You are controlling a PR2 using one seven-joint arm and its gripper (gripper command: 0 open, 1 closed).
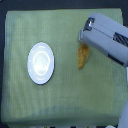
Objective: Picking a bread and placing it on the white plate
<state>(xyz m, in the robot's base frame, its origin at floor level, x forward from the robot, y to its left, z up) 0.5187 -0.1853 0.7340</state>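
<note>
The robot's arm (107, 41), a bulky grey-white body with a dark braided section, reaches in from the exterior view's right and sits highest in the scene, above the green cloth (65, 100). Its gripper (83, 40) points toward the exterior view's left, at the upper end of the bread (83, 56); whether the fingers are spread or closed, and whether they have hold of the bread, I cannot tell, since the arm's body hides them. The bread, golden-brown and elongated, shows below the gripper, its long axis running roughly up and down the picture, its top end covered by the arm. The white plate (40, 62), round and glossy, lies on the cloth well apart from the bread, toward the exterior view's left.
</note>
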